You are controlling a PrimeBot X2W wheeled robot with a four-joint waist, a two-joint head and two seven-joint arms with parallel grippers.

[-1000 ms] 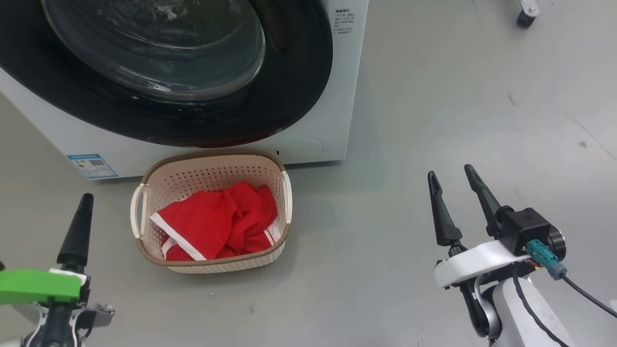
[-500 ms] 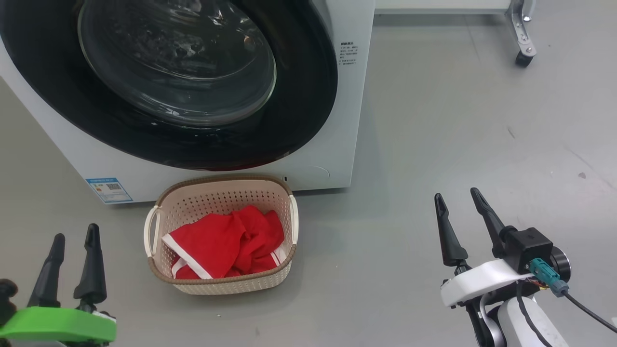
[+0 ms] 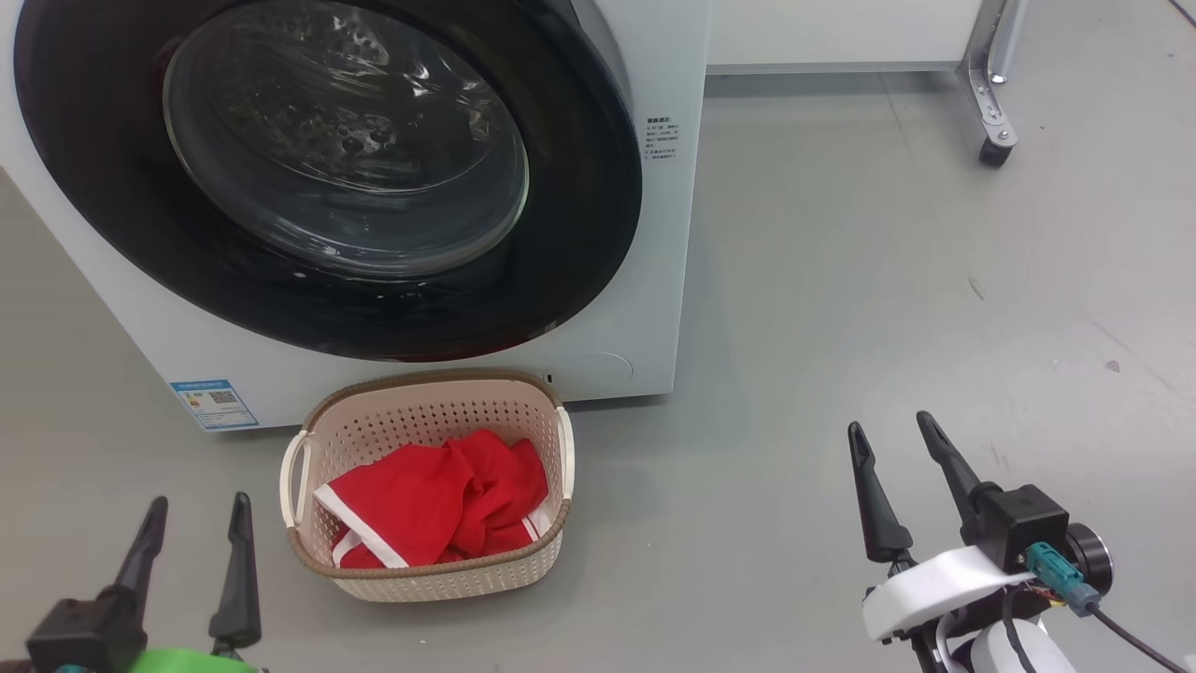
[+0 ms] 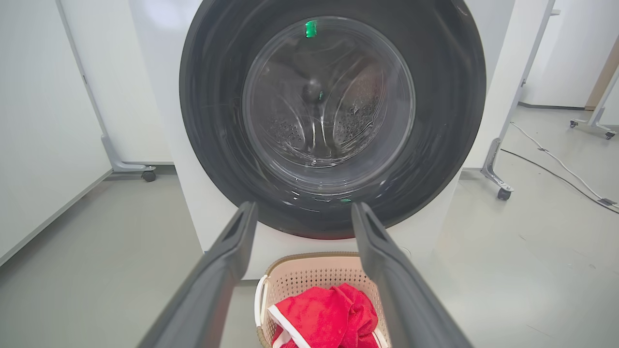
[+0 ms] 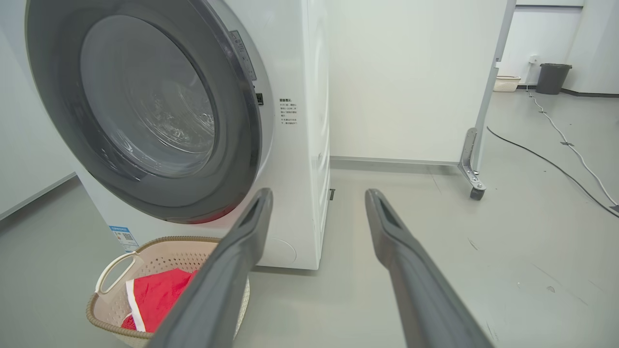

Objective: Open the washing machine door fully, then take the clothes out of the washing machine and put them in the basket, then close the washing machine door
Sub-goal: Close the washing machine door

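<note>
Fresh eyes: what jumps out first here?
The washing machine door, a huge glossy black ring around clear glass, looks shut at the head view's upper left. Below it on the grey floor, the cream basket holds the red clothes. The left gripper and right gripper hover open and empty.

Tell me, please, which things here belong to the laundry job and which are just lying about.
Job: white front-loading washing machine; its round black-rimmed glass door; cream perforated plastic basket; red fabric clothes.
Lying about: dark grey bin; castor-wheeled metal foot.

Closed door, clothes in basket
</note>
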